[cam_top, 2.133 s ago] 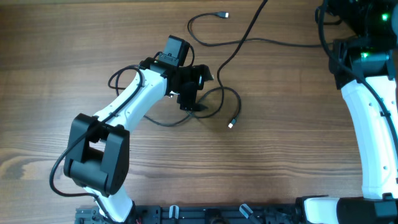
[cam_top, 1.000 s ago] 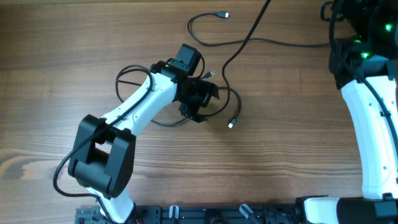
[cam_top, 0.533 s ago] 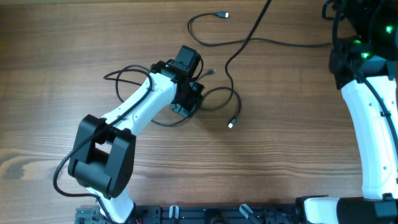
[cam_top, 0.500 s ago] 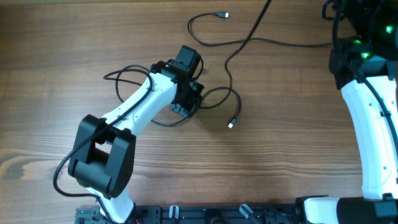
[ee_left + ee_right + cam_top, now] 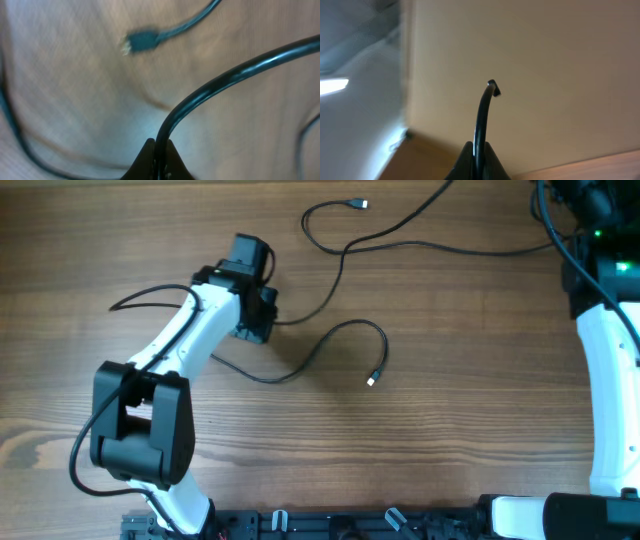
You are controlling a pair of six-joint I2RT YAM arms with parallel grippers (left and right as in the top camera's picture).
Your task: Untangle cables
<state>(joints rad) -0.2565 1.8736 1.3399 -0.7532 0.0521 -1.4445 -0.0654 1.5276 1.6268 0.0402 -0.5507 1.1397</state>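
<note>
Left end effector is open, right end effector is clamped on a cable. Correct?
Not quite. The left end effector is not open: the left wrist view shows it shut on a cable. The right end effector is indeed clamped on a cable, just below the cable end.

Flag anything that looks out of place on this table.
Nothing spilled or damaged. Only oddity: two cables cross at top centre in the overhead view. The left end effector and right end effector are each shut on a cable.
</note>
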